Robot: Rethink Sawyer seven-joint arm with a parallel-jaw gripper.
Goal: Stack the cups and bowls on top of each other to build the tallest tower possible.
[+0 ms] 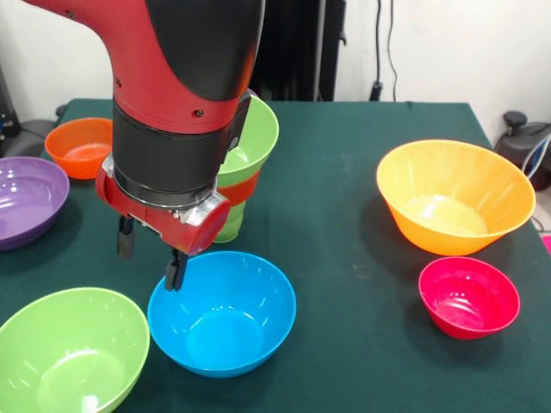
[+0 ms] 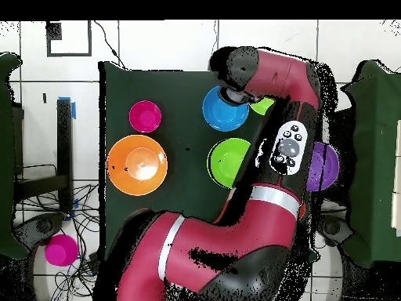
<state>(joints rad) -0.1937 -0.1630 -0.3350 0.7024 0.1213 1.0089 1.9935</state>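
Taking the blue bowl (image 1: pixel 222 313) as the landmark, it sits at the near middle of the green bench (image 1: pixel 344 215), one of its kind. Just beside it to the left, at the near corner, is a lime-green bowl (image 1: pixel 71 351), the first of two greens. The hand (image 1: pixel 151 255) hangs over the blue bowl's left rim, its two dark fingers (image 1: pixel 175 269) spread apart with nothing between them; one tip overlaps the rim in the front view, and whether it touches cannot be told; the other is outside it and does not touch. To the right of the blue bowl, well apart, lies a single small pink-red bowl (image 1: pixel 469 297), and just behind that one a single large orange bowl (image 1: pixel 455 197). Directly behind the blue bowl stands the tower (image 1: pixel 239 168): a light-green cup (image 1: pixel 229 225) at the bottom, an orange-red bowl (image 1: pixel 241 187) showing as a band above it, and the second lime-green bowl (image 1: pixel 251 138) flaring on top, the whole partly hidden by the arm (image 1: pixel 176 95). Far left of the blue bowl a purple bowl (image 1: pixel 27 200) lies at the bench's edge, the only purple one clearly seen, and behind it a second orange-red bowl (image 1: pixel 80 148). That makes eight bowls and one cup counted in the front view. In the overhead view another pink bowl (image 2: pixel 61 250) lies off the bench on the floor.
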